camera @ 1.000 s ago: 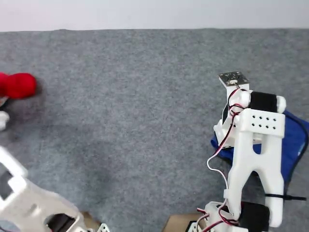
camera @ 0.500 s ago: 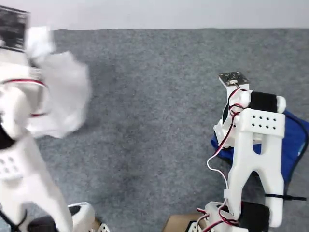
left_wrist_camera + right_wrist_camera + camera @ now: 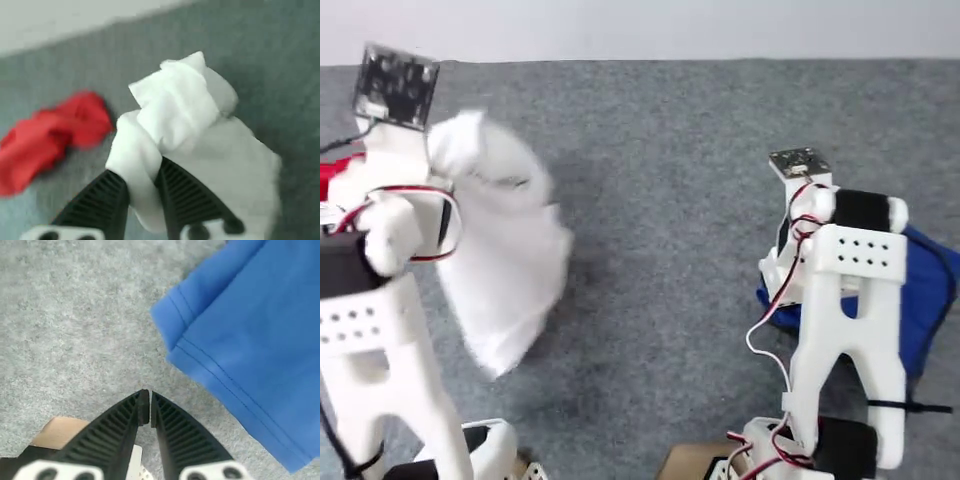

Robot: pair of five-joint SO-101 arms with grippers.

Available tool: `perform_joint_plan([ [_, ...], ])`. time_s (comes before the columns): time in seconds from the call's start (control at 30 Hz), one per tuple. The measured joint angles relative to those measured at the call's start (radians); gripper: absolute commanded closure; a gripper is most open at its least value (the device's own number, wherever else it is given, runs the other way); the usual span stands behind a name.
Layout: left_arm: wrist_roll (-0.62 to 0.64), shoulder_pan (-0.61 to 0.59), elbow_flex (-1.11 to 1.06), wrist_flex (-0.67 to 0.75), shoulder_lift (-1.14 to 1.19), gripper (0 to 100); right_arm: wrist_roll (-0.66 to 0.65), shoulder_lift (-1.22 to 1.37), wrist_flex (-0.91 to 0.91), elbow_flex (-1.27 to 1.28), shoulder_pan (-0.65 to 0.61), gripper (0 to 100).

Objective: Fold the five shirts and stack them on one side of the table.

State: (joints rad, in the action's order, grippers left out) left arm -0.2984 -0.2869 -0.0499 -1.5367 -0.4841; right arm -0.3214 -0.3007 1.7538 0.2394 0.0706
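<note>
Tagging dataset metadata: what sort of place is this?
Probably a lab or workshop tabletop rig for cloth folding: a grey felt-like table covering, a white left arm and right arm with exposed wiring, plus a white shirt, blue shirt and red shirt.

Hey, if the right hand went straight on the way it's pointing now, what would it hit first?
Probably the bare mat. The shut right hand aims just beside the blue shirt, at its corner. The line passes so close that it might clip the hem instead; depth is hard to judge.
</note>
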Motion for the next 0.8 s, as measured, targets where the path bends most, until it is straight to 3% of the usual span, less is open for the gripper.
perform_joint_plan([
  [0.23, -0.149, -0.259, -0.428, 0.302, 0.0, 99, 0.0, 0.0, 0.0, 0.0, -0.129, 98.9],
  [0.43, -0.276, -0.468, -0.58, 0.523, 0.0, 84, 0.0, 0.0, 0.0, 0.0, -0.158, 98.9],
  [0.63, -0.295, -0.6, -0.56, 0.528, -0.012, 80, 0.0, 0.0, 0.0, 0.0, -0.155, 98.9],
  [0.8, -0.295, -0.597, -0.407, 0.364, -0.081, 80, 0.0, 0.0, 0.0, 0.0, -0.155, 98.7],
])
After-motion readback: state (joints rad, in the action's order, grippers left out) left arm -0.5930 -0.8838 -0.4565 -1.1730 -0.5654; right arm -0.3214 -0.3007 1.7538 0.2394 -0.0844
